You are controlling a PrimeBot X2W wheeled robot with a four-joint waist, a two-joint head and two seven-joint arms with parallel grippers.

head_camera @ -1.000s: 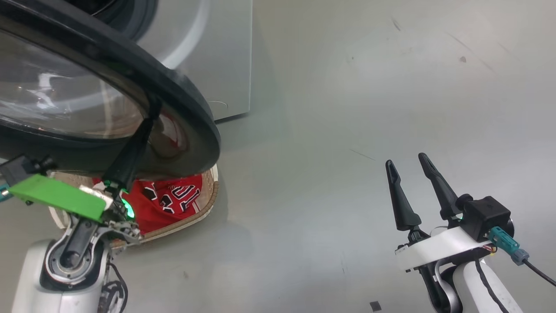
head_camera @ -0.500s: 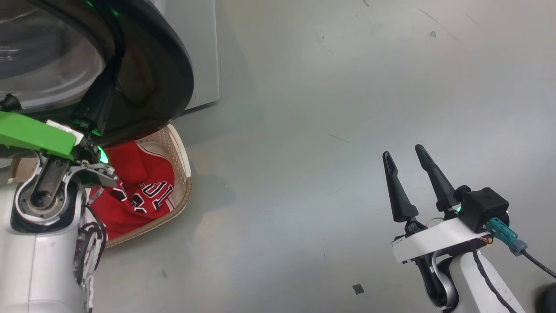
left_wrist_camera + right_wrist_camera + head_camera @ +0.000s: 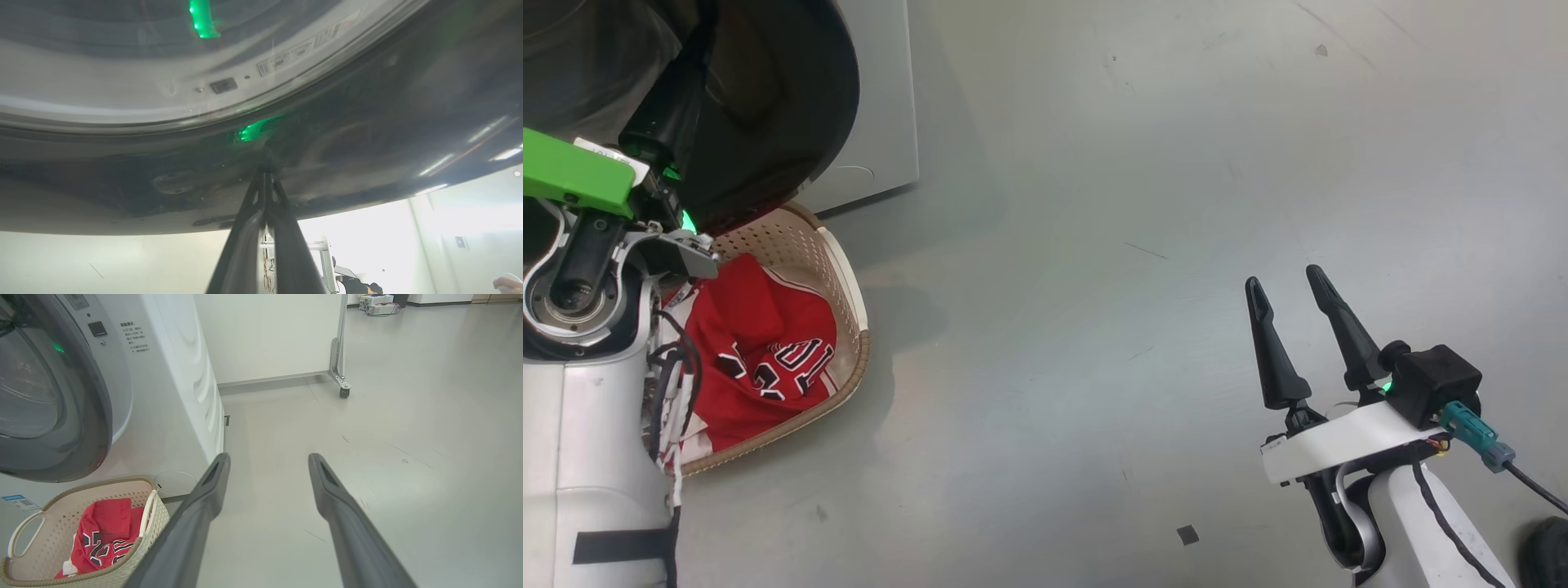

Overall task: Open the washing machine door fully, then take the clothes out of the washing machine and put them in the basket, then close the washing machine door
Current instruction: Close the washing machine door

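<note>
left gripper (image 3: 265,174) clenched against washing machine door (image 3: 367,122), right gripper (image 3: 1283,278) spread empty, clothes (image 3: 760,327) in basket (image 3: 848,282), lettering unreadable

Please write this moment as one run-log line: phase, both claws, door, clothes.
phase: closing washing machine door | left claw: shut, tips against its rim | right claw: open, empty, over floor | clothes: in basket
</note>
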